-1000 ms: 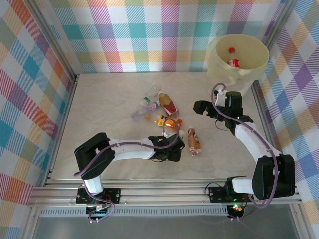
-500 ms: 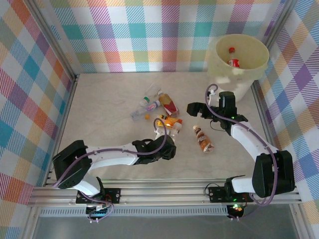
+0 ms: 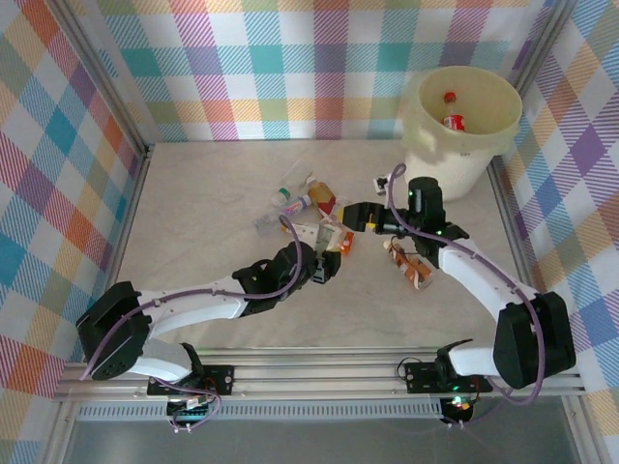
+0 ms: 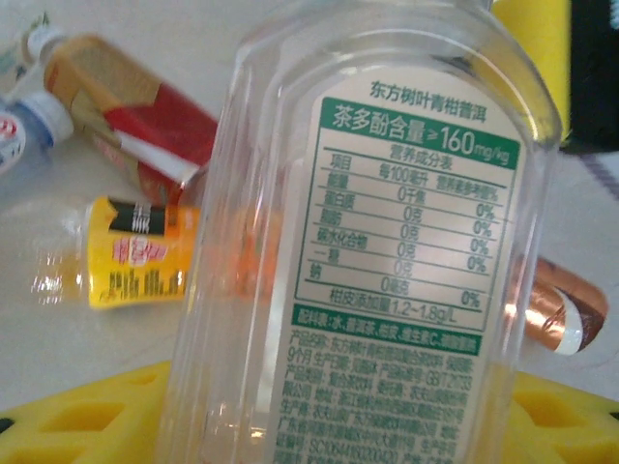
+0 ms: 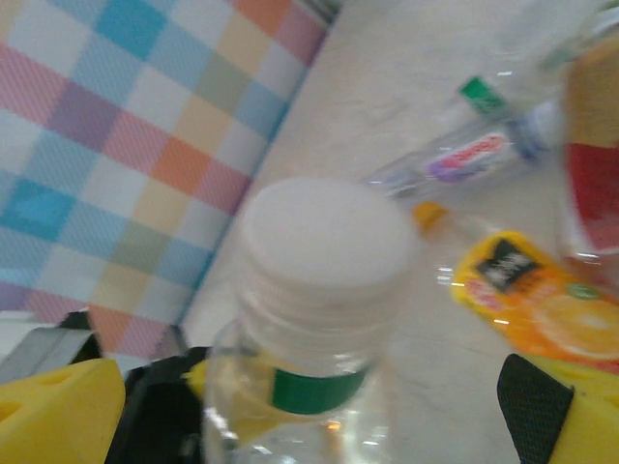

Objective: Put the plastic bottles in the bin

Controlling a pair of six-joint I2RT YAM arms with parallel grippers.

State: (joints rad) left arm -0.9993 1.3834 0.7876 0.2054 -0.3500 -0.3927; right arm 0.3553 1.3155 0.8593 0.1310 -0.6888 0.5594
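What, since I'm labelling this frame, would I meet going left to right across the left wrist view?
small clear plastic bottle with a yellow label → large clear plastic bottle with a green-and-white label → shiny copper-brown bottle with a white cap

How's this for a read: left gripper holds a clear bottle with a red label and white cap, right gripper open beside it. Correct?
Not quite: the label is green and white, not red, as the left wrist view shows. The rest stands: the left gripper holds the clear bottle, its cap is white, and the right gripper is open beside it.
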